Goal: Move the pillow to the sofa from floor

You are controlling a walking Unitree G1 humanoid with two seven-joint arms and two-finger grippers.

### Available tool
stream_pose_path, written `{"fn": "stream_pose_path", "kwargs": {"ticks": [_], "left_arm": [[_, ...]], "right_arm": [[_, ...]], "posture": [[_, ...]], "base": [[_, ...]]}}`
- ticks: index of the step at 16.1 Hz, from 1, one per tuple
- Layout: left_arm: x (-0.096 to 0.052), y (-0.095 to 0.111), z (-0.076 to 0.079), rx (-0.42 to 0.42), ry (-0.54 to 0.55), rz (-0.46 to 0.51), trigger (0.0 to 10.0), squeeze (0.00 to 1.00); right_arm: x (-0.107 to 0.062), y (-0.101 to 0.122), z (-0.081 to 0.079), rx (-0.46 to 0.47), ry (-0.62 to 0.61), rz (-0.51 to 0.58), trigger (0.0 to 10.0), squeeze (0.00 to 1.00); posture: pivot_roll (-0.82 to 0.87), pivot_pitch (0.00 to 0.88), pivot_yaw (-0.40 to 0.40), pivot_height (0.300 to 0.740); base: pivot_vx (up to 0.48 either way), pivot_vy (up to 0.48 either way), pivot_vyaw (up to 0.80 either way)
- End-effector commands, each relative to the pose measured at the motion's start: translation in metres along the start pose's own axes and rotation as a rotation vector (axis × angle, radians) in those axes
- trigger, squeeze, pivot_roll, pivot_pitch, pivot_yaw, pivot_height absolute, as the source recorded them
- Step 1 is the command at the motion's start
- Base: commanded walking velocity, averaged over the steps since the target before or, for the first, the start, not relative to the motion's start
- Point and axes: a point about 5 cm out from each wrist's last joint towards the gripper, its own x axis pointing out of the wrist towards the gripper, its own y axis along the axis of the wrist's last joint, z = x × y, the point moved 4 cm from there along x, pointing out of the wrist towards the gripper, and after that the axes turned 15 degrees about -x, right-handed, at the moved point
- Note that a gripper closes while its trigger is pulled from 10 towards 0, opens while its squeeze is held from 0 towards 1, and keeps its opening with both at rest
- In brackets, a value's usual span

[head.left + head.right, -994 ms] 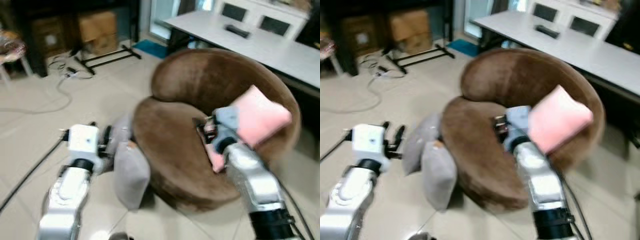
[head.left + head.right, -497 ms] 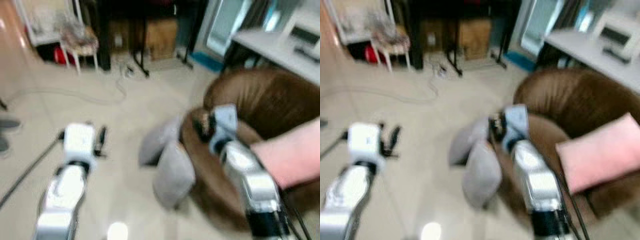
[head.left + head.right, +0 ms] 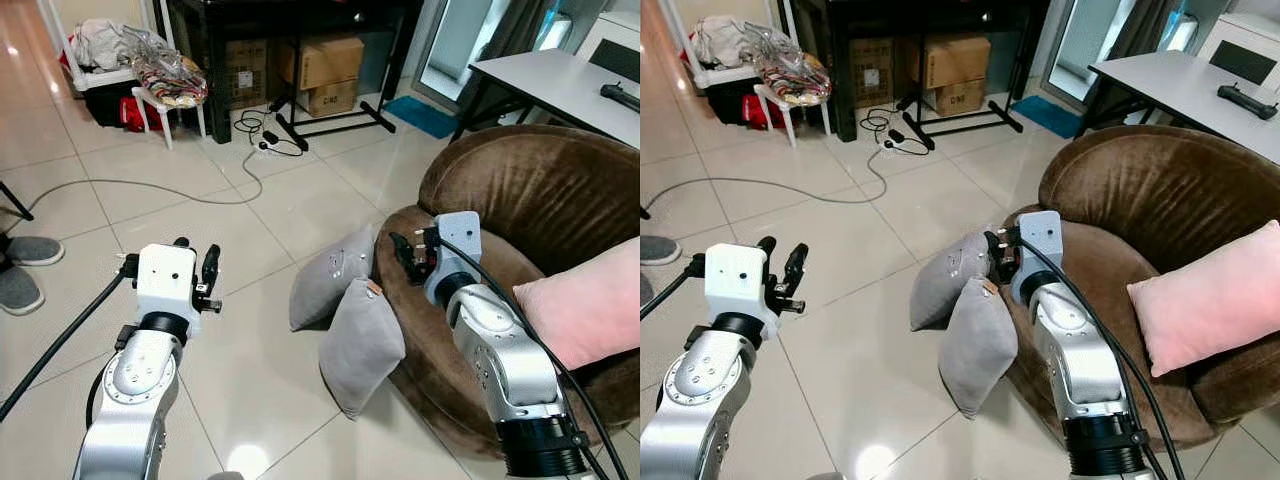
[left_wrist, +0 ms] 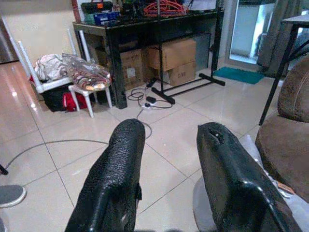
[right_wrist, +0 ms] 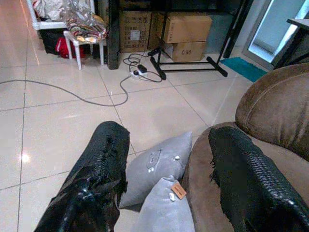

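A pink pillow [image 3: 585, 305] lies on the seat of the round brown sofa [image 3: 520, 190], leaning on its right side. Two grey pillows stand on the floor against the sofa's front: one nearer me [image 3: 360, 345], the other behind it [image 3: 330, 275]. My right gripper [image 3: 408, 250] hovers open and empty over the sofa's front rim, just above the grey pillows [image 5: 161, 166]. My left gripper [image 3: 196, 262] is held open and empty over bare tiles, left of the pillows.
A grey cable [image 3: 150, 185] snakes across the tiles. At the back stand a white chair with clothes [image 3: 165, 80], a black table over cardboard boxes [image 3: 320, 60] and a white table [image 3: 560, 80]. Slippers [image 3: 20, 270] lie far left.
The camera has swung left. The pink pillow, which was right at my right gripper, now rests on the sofa apart from it. My right gripper has come to the sofa's front rim.
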Motion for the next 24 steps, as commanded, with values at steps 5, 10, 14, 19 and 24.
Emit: {"fn": "stream_pose_path", "kwargs": {"ticks": [5,10,14,19,24], "left_arm": [[0.0033,0.0012,0.0060,-0.006,-0.031,0.004,10.0,0.00],[0.0047,0.0011,0.0075,-0.010,-0.042,0.000,10.0,0.00],[0.0039,0.0007,0.0071,-0.011,-0.041,-0.001,10.0,0.00],[0.0035,-0.0004,0.0079,-0.013,-0.044,-0.006,10.0,0.00],[0.0037,-0.0020,0.0087,-0.012,-0.052,-0.013,10.0,0.00]], "right_arm": [[-0.0006,-0.0031,0.0140,0.000,-0.066,-0.013,10.0,0.00],[-0.0008,-0.0038,0.0137,0.024,-0.065,-0.024,10.0,0.00],[-0.0002,-0.0048,0.0150,0.010,-0.070,-0.029,10.0,0.00],[-0.0001,-0.0073,0.0173,0.003,-0.080,-0.040,10.0,0.00],[-0.0002,-0.0077,0.0168,0.001,-0.078,-0.039,10.0,0.00]], "posture": [[0.10,0.000,-0.098,0.740],[0.09,0.000,-0.094,0.740],[0.09,0.000,-0.100,0.740],[0.09,0.000,-0.102,0.740],[0.09,0.000,-0.102,0.740]], "base": [[0.325,0.000,0.00],[0.382,0.000,0.00],[0.384,0.000,-0.51],[0.382,0.000,0.00],[0.380,0.000,0.00]]}}
